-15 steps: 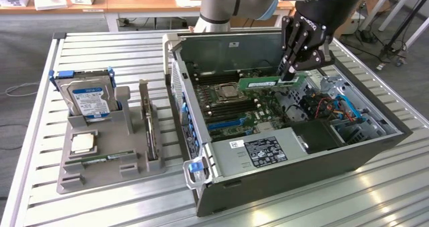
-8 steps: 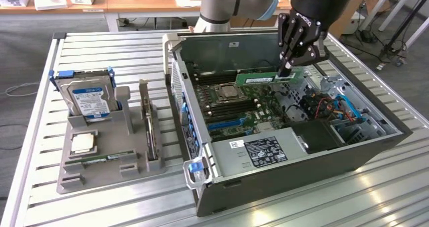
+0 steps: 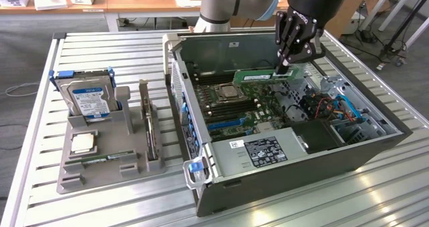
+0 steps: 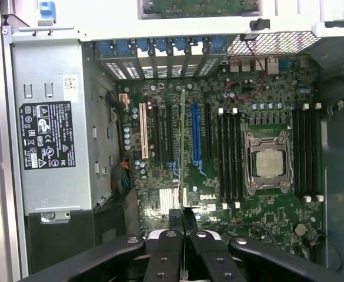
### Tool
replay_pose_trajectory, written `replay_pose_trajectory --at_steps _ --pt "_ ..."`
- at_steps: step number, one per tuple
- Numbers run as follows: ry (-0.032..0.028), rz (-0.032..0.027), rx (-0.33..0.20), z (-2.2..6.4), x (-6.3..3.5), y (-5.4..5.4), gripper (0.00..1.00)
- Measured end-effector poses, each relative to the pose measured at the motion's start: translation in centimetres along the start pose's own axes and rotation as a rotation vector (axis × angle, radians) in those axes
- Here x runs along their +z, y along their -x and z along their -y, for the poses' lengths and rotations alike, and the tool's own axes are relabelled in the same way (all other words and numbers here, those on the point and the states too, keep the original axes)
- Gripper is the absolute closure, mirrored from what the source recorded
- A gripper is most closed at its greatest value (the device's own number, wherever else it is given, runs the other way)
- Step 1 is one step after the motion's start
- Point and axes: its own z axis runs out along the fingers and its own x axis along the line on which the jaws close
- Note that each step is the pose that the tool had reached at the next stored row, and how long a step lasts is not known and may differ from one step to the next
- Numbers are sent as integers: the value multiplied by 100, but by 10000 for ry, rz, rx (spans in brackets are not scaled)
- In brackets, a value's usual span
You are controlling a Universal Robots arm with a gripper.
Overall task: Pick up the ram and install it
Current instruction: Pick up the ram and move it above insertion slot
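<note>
The ram [image 3: 262, 77], a long green stick, hangs level above the motherboard [image 3: 248, 111] inside the open computer case [image 3: 302, 156]. My gripper [image 3: 287, 69] is shut on its end nearer the exterior view's right. In the wrist view the ram [image 4: 183, 176] is seen edge-on as a thin line running out from my gripper [image 4: 182, 218], over the board between the black expansion slots. Long memory slots [image 4: 227, 155] lie beside the processor socket [image 4: 269, 161], with more memory slots [image 4: 307, 153] on its other side.
A grey holder [image 3: 107, 161] on the exterior view's left carries a hard drive [image 3: 90, 100], a square silver processor chip [image 3: 84, 142] and an upright card [image 3: 147, 121]. The power supply [image 3: 264, 149] fills the case's near end; cables and a drive cage [image 3: 335, 109] sit at the exterior view's right.
</note>
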Motion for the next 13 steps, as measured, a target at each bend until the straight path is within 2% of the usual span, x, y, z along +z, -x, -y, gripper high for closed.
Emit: replay_pose_trajectory --at_steps 13 --pt "2 -3 -139 -3 36 34 89"
